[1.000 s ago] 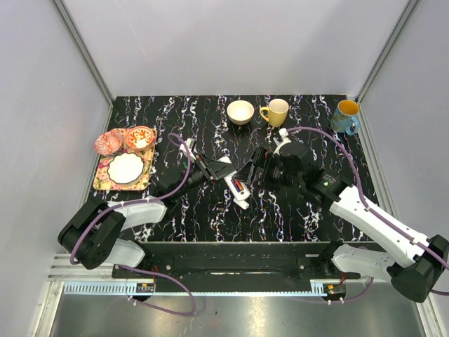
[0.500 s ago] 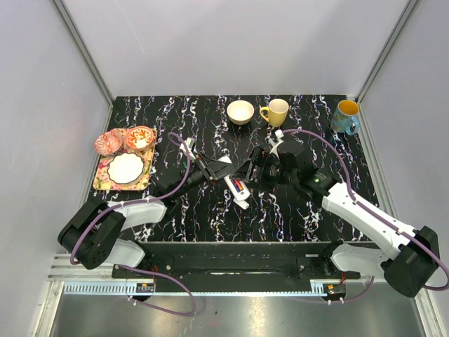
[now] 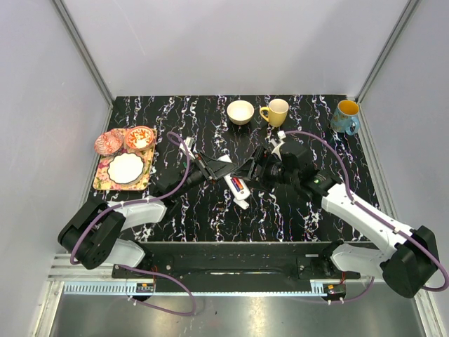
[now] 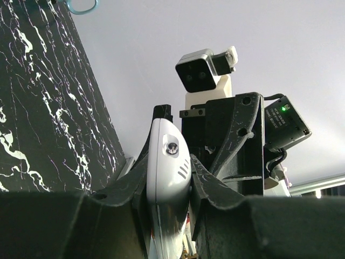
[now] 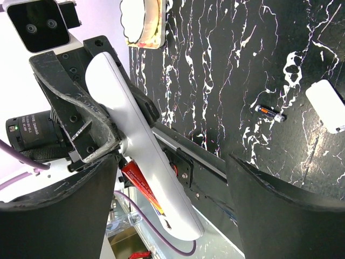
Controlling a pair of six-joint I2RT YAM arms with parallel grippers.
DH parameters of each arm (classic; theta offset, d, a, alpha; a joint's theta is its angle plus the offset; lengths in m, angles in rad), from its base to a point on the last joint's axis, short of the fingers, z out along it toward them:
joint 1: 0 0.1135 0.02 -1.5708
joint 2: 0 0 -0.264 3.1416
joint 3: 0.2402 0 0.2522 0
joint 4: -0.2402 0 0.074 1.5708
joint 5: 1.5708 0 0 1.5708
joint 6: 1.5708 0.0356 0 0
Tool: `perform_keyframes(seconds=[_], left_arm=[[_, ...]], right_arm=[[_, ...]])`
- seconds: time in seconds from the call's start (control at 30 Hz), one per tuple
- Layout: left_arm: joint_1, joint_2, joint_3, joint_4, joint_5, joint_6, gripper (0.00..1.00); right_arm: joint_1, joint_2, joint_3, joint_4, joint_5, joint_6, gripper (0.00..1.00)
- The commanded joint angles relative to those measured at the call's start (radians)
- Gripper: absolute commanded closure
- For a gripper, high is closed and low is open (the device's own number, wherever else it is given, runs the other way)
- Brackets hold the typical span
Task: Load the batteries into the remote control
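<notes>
My left gripper (image 3: 223, 168) is shut on the remote control (image 3: 237, 191), a slim white handset held above the table's middle. In the left wrist view its black fingers (image 4: 210, 183) clamp both sides of the remote control (image 4: 167, 162). A red-orange battery (image 5: 141, 183) sits in the remote's open back. My right gripper (image 5: 170, 162) is open, with the remote control (image 5: 135, 135) between its fingers, close to the left one. A loose battery (image 5: 268, 111) lies on the black marble table (image 5: 215, 65) beside a small white cover piece (image 5: 326, 105).
At the back stand a cream bowl (image 3: 240, 111), a yellow mug (image 3: 276, 111) and a blue mug (image 3: 345, 116). On the left a patterned tray (image 3: 105, 184) holds a white plate, with a red bowl (image 3: 140, 137) behind it.
The right arm has shifted left towards the remote and its jaws have narrowed a little. The left gripper and the remote have stayed put.
</notes>
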Motion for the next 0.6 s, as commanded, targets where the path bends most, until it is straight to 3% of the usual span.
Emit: perform_keyframes(seconds=[0.0,0.57], left_arm=[[0.002,-0.015,0.017,0.097,0.014,-0.013,1.00],[0.002,-0.021,0.025,0.108,0.006,-0.031,1.00]], right_arm=[[-0.014,-0.004,-0.011,0.056,-0.026,0.022,0.14],[-0.021,-0.024,-0.058,0.072,-0.031,0.031,0.18]])
